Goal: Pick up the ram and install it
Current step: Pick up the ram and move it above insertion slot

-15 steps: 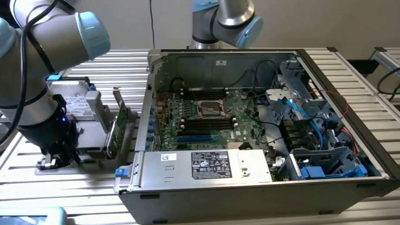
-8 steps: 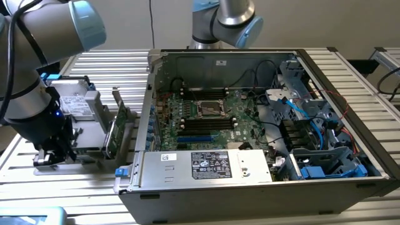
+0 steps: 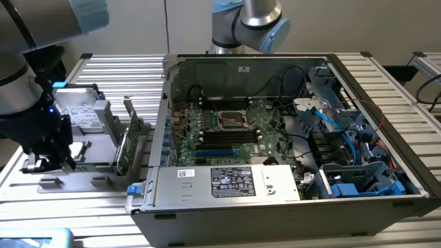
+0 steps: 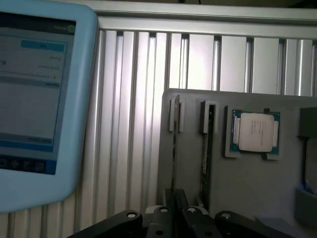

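The end effector (image 4: 176,197) has its dark fingers (image 4: 168,201) drawn in close together, gripping the thin edge of the ram (image 4: 174,158), which is held on edge above a grey holder plate (image 4: 277,193) and runs away from the fingers towards a small grey clip. Just beside it, in a slot of the plate, a second thin board (image 4: 205,148) with a green edge also stands upright, and further along the plate a square processor chip (image 4: 254,131) with a silver lid sits in its own recess. The plate lies on a table (image 4: 133,99) of ribbed aluminium slats, and a light-blue cased screen (image 4: 39,99) lies on the slats near the plate. In the exterior view the end effector (image 3: 51,163) hangs low over the holder at the exterior view's left, near a silver drive (image 3: 79,111) and a taller green card (image 3: 129,138) with a metal bracket that stands upright in the same holder. To the exterior view's right of the holder lies an open computer case (image 3: 241,67), showing its green motherboard (image 3: 265,121), a central socket (image 3: 231,120), black memory slots (image 3: 227,137), a labelled power supply (image 3: 231,183) and blue cables (image 3: 324,124)
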Robot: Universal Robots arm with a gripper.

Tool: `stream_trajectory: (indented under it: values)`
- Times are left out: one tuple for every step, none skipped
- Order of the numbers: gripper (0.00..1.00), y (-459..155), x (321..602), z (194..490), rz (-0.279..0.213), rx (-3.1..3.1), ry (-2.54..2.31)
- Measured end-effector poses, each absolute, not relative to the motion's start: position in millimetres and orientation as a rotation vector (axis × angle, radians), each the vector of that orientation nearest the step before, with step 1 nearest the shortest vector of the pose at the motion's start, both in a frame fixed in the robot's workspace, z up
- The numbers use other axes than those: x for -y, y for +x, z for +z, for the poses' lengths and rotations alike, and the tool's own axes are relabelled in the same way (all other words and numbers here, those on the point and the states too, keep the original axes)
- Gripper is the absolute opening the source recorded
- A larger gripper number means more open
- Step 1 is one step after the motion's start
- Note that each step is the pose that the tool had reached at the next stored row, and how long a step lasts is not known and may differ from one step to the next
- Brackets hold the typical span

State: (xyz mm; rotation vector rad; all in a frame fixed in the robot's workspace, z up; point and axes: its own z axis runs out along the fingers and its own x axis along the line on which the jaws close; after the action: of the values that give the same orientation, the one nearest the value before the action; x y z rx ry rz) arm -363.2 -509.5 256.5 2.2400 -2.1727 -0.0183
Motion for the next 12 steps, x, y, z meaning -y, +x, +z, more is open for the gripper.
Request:
stream_trajectory:
  values:
    - [0.13,-363.2,509.9,261.1,-0.018,2.173,2.24]
    - [0.13,-363.1,510.2,265.5,-0.018,2.173,2.24]
    - [0.13,-362.9,510.5,270.0,-0.018,2.173,2.24]
    - [0.13,-362.3,510.8,274.5,-0.018,2.173,2.24]
    - [0.13,-361.2,511.2,279.0,-0.018,2.173,2.24]
    - [0.13,-359.4,511.5,283.8,-0.019,2.173,2.24]
    - [0.13,-357.2,511.8,288.3,-0.019,2.173,2.24]
    - [0.13,-354.7,512.1,292.8,-0.019,2.173,2.24]
    - [0.13,-352.2,512.3,297.3,-0.019,2.172,2.24]
    - [0.13,-349.6,512.6,301.8,-0.019,2.173,2.24]
    - [0.13,-347.0,512.8,306.5,-0.019,2.173,2.24]
    - [0.13,-344.4,513.1,311.0,-0.019,2.173,2.24]
